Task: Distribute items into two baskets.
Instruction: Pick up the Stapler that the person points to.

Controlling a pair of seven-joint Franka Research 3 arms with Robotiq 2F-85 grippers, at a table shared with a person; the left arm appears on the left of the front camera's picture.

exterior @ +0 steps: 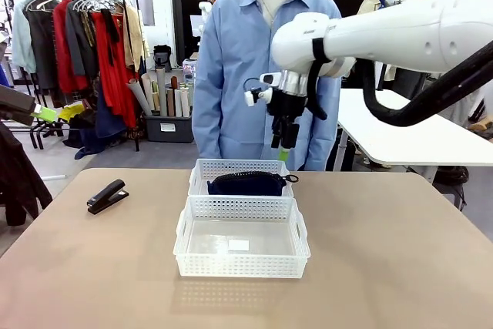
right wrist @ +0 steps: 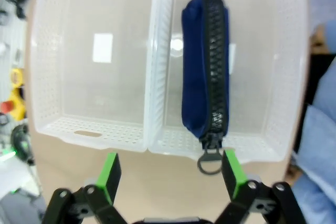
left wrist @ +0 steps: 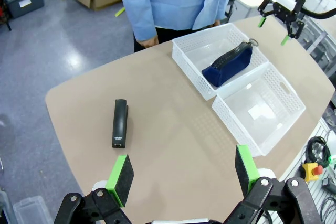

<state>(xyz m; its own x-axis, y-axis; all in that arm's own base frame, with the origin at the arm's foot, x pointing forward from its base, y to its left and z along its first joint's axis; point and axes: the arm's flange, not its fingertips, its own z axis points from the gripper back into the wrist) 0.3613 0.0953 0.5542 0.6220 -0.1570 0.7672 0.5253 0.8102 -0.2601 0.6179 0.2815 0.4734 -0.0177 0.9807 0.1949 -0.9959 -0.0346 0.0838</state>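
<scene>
Stapler (left wrist: 120, 123) lies flat on the table (left wrist: 173, 150), well apart from the baskets; pouch (left wrist: 229, 64) sits in the far basket (left wrist: 188, 56). Stapler looks rigid, smooth, fairly light: pinch across its narrow sides mid-body. Left gripper (left wrist: 182, 174) and right gripper (right wrist: 168, 174) both have fingers apart, empty.

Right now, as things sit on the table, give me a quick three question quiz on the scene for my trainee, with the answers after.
1. True or false: the navy pouch lies inside the far basket.
2. Where is the black stapler? A: in the near basket. B: on the table, outside both baskets. C: on the floor.
3. Fill in: the right gripper hangs above the far basket with its jaws ___.
Key: 1 true; 2 B; 3 open.
</scene>
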